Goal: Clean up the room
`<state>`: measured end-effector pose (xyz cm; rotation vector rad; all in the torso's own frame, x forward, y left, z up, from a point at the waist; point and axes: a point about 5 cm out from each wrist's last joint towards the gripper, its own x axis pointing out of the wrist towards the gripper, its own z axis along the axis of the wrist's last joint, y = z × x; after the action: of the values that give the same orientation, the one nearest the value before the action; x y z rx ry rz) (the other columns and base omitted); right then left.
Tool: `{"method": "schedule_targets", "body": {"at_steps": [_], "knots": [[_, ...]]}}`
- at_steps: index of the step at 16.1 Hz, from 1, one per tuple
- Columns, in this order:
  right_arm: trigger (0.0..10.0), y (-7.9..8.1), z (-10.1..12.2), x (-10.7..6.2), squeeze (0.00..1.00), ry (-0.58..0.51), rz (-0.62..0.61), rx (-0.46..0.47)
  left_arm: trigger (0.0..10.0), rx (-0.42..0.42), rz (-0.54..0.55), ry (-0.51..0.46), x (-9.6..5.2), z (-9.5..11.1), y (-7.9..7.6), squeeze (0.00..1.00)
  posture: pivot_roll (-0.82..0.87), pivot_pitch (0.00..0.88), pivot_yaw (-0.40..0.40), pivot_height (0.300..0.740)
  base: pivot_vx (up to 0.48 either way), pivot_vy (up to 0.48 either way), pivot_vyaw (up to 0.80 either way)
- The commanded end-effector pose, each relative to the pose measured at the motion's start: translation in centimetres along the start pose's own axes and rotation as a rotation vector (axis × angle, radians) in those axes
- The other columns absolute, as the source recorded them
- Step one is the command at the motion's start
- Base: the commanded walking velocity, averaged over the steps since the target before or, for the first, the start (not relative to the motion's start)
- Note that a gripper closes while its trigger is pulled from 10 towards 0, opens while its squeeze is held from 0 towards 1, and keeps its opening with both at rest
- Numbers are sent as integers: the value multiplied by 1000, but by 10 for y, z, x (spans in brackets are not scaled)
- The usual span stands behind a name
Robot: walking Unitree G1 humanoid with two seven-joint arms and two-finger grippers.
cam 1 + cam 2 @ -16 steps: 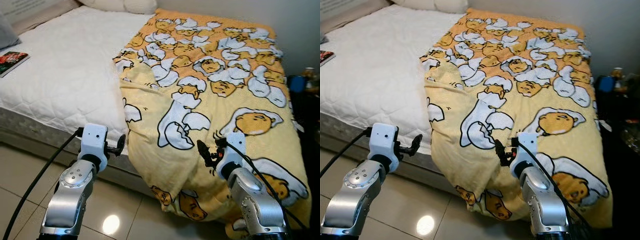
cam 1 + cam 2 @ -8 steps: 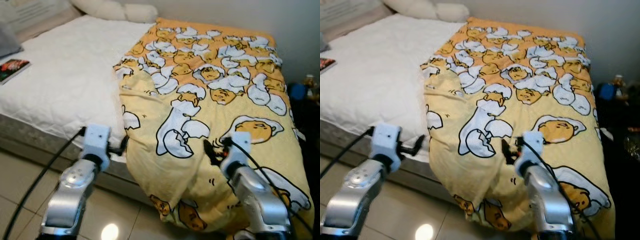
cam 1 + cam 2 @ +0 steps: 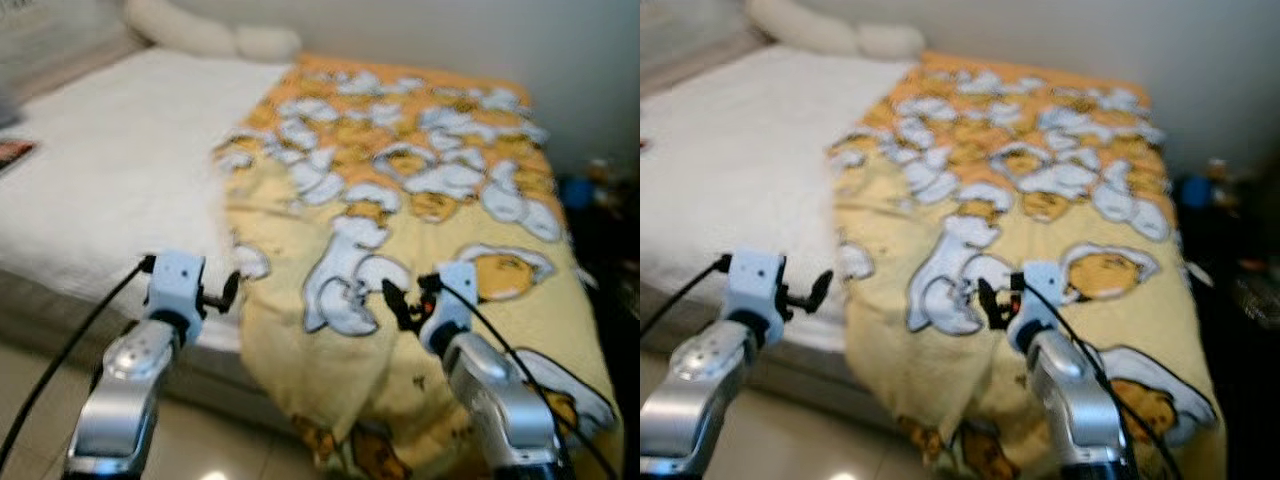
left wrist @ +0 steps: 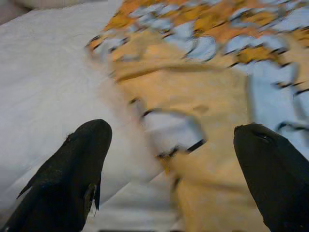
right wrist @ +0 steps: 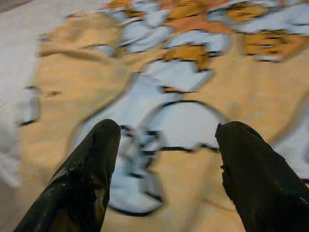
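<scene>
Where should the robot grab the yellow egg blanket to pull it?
Probably the blanket's loose left edge near the bed's foot, where it folds over the white mattress. The open left gripper is level with that edge, so come from the left. The right gripper hovers open over the blanket's middle.

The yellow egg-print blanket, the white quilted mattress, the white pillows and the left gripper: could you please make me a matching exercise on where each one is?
Things:
1. yellow egg-print blanket
2. white quilted mattress
3. white pillows
4. left gripper

Places:
A. at the head of the bed by the wall
B. bare on the robot's left
C. open, at the bed's near edge
D. draped over the bed's right half and its foot

Pairs: 1-D, 2-B, 3-A, 4-C
</scene>
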<state>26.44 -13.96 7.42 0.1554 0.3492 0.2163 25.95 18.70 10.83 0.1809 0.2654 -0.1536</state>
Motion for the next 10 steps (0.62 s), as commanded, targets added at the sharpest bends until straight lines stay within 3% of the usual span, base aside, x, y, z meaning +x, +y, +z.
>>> {"method": "schedule_targets", "body": {"at_steps": [1, 7, 10], "knots": [[10000, -9, 0, -3, 0, 4, -30, 0, 10000, 0, -30, -1, 1, 1, -8, 1000, -100, 0, 2, 740, 315, 0, 0], [10000, -11, 2, -1, 0, 6, -39, -6, 10000, 9, -38, 2, 3, 2, -9, 1000, -108, 0, 15, 740, 306, 0, 0], [10000, -12, 4, 2, 0, 21, -34, -39, 10000, -69, -9, -13, 6, 5, -7, 992, -122, 0, 20, 740, 0, 0, 0]]}}
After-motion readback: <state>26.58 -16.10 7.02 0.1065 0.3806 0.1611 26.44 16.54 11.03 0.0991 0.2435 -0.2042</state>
